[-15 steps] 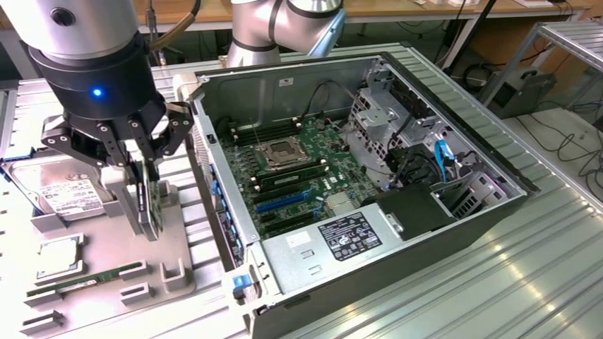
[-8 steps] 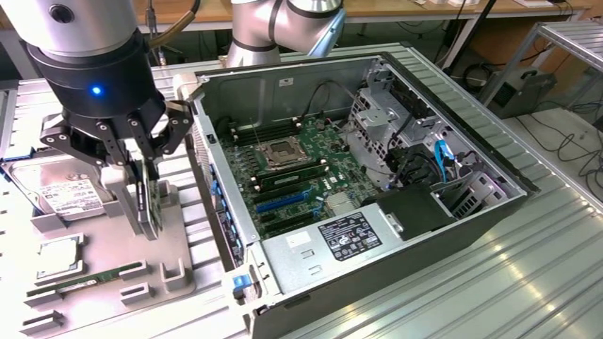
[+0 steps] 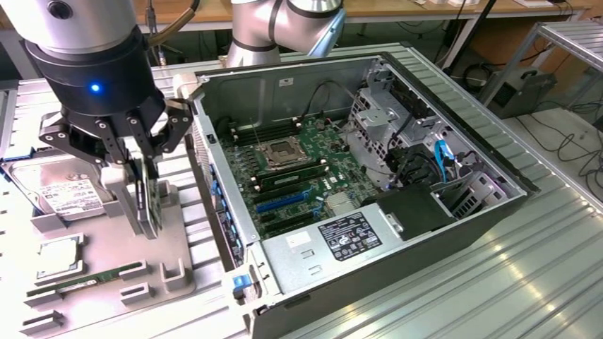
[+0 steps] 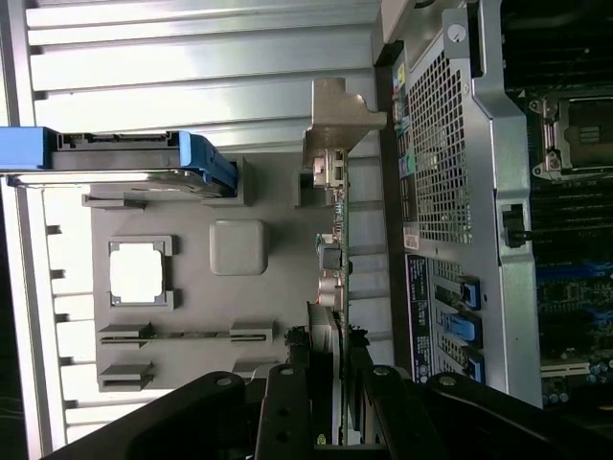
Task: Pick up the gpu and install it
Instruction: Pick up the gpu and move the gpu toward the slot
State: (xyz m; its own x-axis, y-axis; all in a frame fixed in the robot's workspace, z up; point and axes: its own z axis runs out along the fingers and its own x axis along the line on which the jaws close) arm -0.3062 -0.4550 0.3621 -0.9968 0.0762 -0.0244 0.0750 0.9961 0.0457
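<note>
Open case (image 3: 273, 88) beside a grey holder (image 3: 113, 282) on the surface (image 3: 527, 268). The gpu (image 3: 146, 201) is held upright above the holder, the pincer (image 3: 143, 164) clamped on its top edge. Best carried over to the case now, kept upright, clear of the holder. It is thin, dark, with a silver bracket (image 4: 340, 125) at one end.

Probably a lab: robot arm (image 3: 268, 28), opened computer case (image 3: 377, 296)
</note>
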